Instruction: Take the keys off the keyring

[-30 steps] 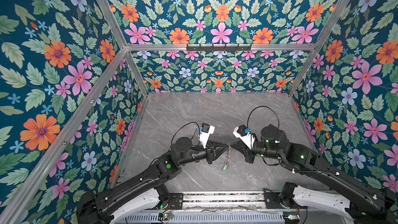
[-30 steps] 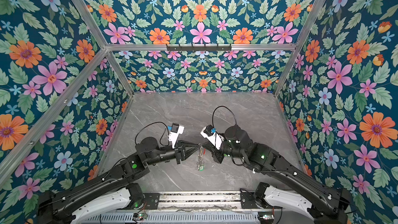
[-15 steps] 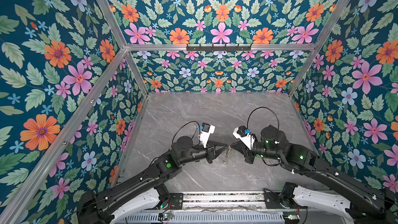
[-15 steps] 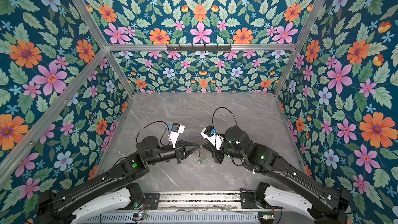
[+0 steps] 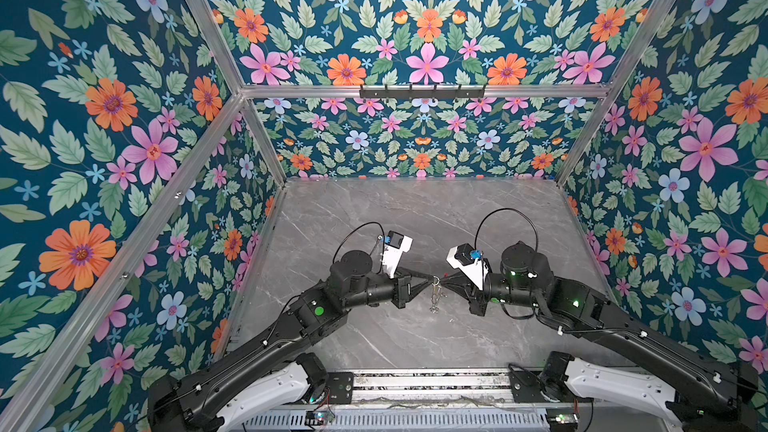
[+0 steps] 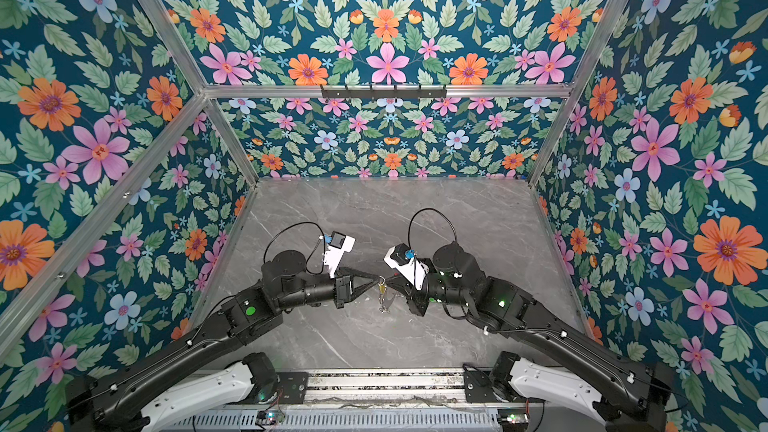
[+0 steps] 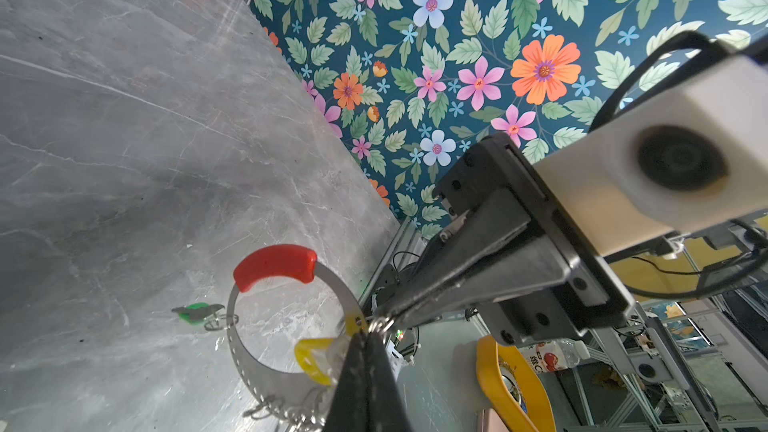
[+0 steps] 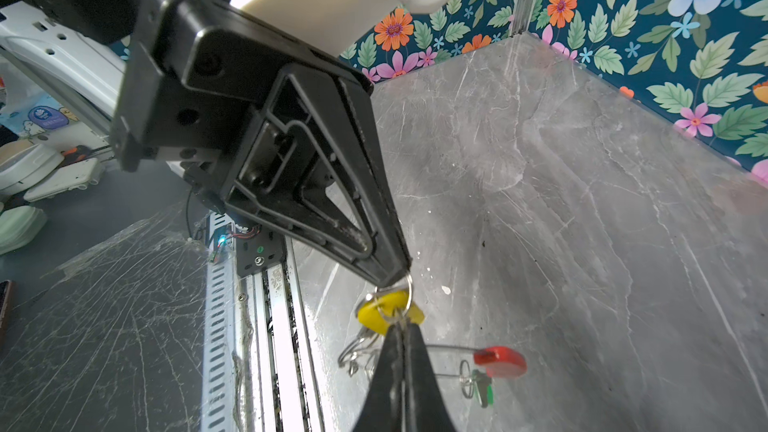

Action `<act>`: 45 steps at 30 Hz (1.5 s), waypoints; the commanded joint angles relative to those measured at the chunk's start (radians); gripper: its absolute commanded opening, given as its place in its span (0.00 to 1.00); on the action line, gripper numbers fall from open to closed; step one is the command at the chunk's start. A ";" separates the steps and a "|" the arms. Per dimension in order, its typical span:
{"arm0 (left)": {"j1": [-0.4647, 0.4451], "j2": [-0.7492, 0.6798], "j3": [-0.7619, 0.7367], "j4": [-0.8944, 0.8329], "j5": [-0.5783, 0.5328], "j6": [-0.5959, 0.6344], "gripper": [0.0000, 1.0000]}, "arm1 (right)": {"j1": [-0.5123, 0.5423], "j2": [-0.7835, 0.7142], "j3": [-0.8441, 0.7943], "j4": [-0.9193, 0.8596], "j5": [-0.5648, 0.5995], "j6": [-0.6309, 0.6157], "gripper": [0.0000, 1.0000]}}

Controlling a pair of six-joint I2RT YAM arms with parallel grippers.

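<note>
In both top views my two grippers meet tip to tip above the table's front middle, and the keyring (image 5: 435, 300) hangs just under them. It is a thin grey hoop (image 7: 249, 367) with a red sleeve (image 7: 274, 265). The left gripper (image 7: 365, 338) is shut on the yellow key's split ring. The right gripper (image 8: 401, 326) is shut on that key's small silver split ring (image 8: 409, 297). Beside the red sleeve (image 8: 498, 361), the green key (image 8: 482, 388) hangs free on the hoop by its own small ring.
A bunch of small silver rings (image 7: 286, 411) dangles from the hoop's low part. The grey marble table (image 5: 415, 218) has floral walls on three sides. A metal rail (image 5: 415, 384) runs along the front edge, where both arm bases sit.
My left gripper has closed on the yellow key's ring. The hanging keyring has risen slightly and swung between the two tips. The right gripper has stayed shut and hardly moved.
</note>
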 commanded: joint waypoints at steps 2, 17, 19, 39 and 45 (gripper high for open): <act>0.006 0.041 0.030 -0.110 0.021 0.042 0.00 | 0.003 0.002 -0.001 0.031 -0.089 -0.005 0.00; 0.021 0.073 0.089 -0.248 0.060 0.066 0.00 | 0.003 -0.013 -0.024 0.072 -0.105 0.009 0.00; 0.024 0.067 0.087 -0.251 0.068 0.064 0.00 | 0.004 -0.008 -0.016 0.047 -0.080 -0.003 0.00; 0.026 -0.143 -0.037 -0.022 -0.017 0.087 0.46 | 0.031 -0.006 -0.016 0.077 0.023 0.009 0.00; 0.025 -0.219 -0.190 0.255 0.022 0.078 0.47 | 0.031 -0.021 -0.032 0.123 0.025 0.045 0.00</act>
